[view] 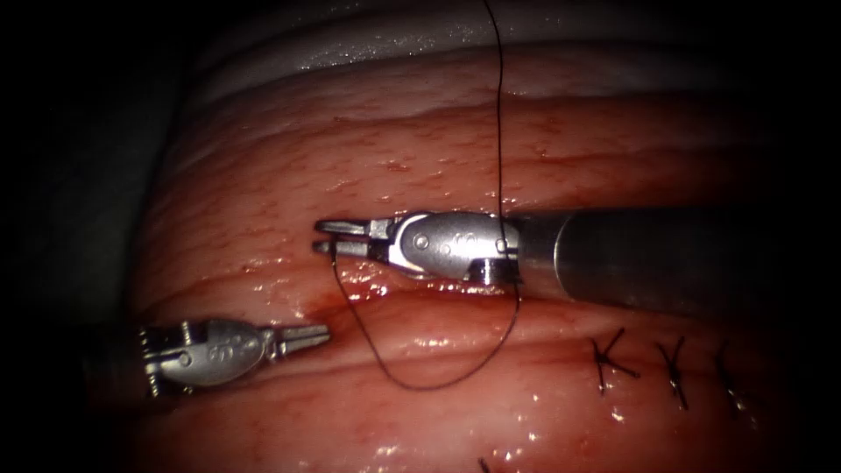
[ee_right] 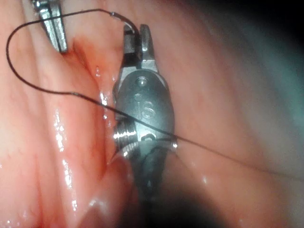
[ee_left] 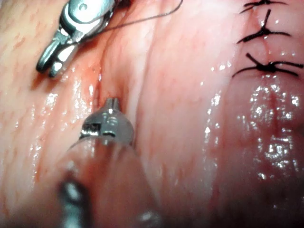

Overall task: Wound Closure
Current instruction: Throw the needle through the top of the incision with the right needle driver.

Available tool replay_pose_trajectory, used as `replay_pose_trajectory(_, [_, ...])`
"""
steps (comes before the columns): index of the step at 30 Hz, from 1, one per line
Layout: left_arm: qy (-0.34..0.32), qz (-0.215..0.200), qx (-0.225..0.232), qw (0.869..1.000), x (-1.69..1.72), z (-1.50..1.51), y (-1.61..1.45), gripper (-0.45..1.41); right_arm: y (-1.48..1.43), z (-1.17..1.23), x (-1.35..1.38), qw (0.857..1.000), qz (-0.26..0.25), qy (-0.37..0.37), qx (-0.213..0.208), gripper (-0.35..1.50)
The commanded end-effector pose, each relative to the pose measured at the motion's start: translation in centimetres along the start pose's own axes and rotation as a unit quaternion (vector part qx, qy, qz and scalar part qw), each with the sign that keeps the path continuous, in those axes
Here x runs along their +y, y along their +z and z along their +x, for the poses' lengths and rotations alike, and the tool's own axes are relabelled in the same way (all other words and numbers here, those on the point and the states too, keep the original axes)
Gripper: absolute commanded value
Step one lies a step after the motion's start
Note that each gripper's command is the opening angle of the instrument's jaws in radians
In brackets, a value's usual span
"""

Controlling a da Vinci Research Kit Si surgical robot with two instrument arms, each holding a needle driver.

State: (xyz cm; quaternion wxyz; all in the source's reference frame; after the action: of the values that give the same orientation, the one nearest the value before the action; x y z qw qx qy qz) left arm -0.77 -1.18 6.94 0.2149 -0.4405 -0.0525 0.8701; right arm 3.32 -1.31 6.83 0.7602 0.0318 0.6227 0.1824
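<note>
My right tool (view: 331, 237) lies across the tissue (view: 263, 175) just above the open cut (view: 385, 293). In the right wrist view its jaws (ee_right: 137, 33) are shut on the needle (ee_right: 127, 20) near its tail; only a short silvery arc shows, and the rest is hidden by the jaws. Black thread (view: 420, 386) runs from the jaw tips, loops down over the cut, passes over the tool's wrist and rises out of view. My left tool (view: 320, 334) rests below and to the left, shut and holding nothing, its tip (ee_left: 112, 101) near the cut's left end.
Three finished black stitches (view: 613, 359) lie in a separate row beside the open cut and also appear in the left wrist view (ee_left: 266, 66). Red fluid wets the cut's edges (view: 324, 302). A pale cloth (view: 350, 44) lies beyond the tissue's far edge.
</note>
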Motion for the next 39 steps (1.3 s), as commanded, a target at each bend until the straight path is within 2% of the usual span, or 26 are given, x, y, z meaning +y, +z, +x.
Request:
replay_pose_trajectory(1, [0.0,-0.001,0.0,1.0,0.02,-0.02,0.08,-0.45,0.08,-0.02,0.03,1.0,-0.001,0.004,0.003,-0.35])
replay_pose_trajectory(7, [0.001,-0.004,0.008,1.0,0.1,-0.04,0.21,-0.45,0.1,0.07,0.17,0.996,-0.006,0.089,0.001,-0.35])
replay_pose_trajectory(11, [0.002,-0.005,0.009,1.0,0.09,-0.05,0.21,-0.45,0.11,0.07,0.2,0.993,-0.01,0.114,-0.002,-0.35])
replay_pose_trajectory(13, [0.002,-0.005,0.009,1.0,0.08,-0.07,0.2,-0.45,0.14,0.06,0.24,0.987,-0.01,0.161,-0.008,-0.35])
replay_pose_trajectory(14, [0.002,-0.005,0.009,1.0,0.08,-0.07,0.2,-0.45,0.16,0.04,0.24,0.982,-0.004,0.188,-0.025,-0.35])
replay_pose_trajectory(18, [0.003,-0.006,0.009,1.0,0.08,-0.08,0.19,-0.45,0.16,0.02,0.22,0.97,0.005,0.237,-0.051,-0.35])
replay_pose_trajectory(19, [0.003,-0.006,0.009,1.0,0.07,-0.08,0.18,-0.45,0.15,0.01,0.21,0.961,0.008,0.269,-0.066,-0.35])
replay_pose_trajectory(21, [0.003,-0.006,0.009,1.0,0.07,-0.09,0.18,-0.45,0.15,0.0,0.2,0.957,0.01,0.283,-0.072,-0.35])
replay_pose_trajectory(23, [0.003,-0.007,0.009,1.0,0.06,-0.09,0.18,-0.45,0.16,-0.01,0.19,0.938,0.021,0.337,-0.082,-0.35])
replay_pose_trajectory(24, [0.003,-0.007,0.009,1.0,0.06,-0.1,0.18,-0.45,0.17,-0.01,0.16,0.922,0.039,0.375,-0.088,-0.35])
replay_pose_trajectory(26, [0.003,-0.007,0.009,1.0,0.06,-0.1,0.17,-0.45,0.17,-0.02,0.12,0.901,0.05,0.422,-0.092,-0.35])
replay_pose_trajectory(27, [0.004,-0.008,0.009,1.0,0.05,-0.11,0.16,-0.45,0.17,-0.02,0.07,0.878,0.06,0.464,-0.096,-0.35])
replay_pose_trajectory(28, [0.004,-0.008,0.01,1.0,0.04,-0.12,0.16,-0.45,0.17,-0.01,-0.01,0.862,0.064,0.492,-0.1,-0.35])
replay_pose_trajectory(30, [0.004,-0.008,0.01,1.0,0.03,-0.12,0.17,-0.45,0.16,0.02,-0.08,0.848,0.066,0.516,-0.102,-0.35])
replay_pose_trajectory(32, [0.004,-0.008,0.01,1.0,0.03,-0.12,0.17,-0.45,0.16,0.03,-0.1,0.843,0.067,0.523,-0.104,-0.35])
replay_pose_trajectory(33, [0.004,-0.008,0.01,1.0,0.03,-0.13,0.17,-0.45,0.15,0.09,-0.18,0.826,0.073,0.551,-0.099,-0.35])
replay_pose_trajectory(35, [0.004,-0.008,0.01,1.0,0.03,-0.13,0.17,-0.45,0.14,0.13,-0.23,0.814,0.084,0.567,-0.096,-0.35])
replay_pose_trajectory(38, [0.004,-0.008,0.01,1.0,0.03,-0.13,0.17,-0.45,0.14,0.16,-0.28,0.807,0.09,0.575,-0.098,-0.35])
replay_pose_trajectory(39, [0.004,-0.009,0.01,1.0,0.02,-0.14,0.16,-0.45,0.13,0.2,-0.36,0.799,0.101,0.584,-0.099,-0.35])
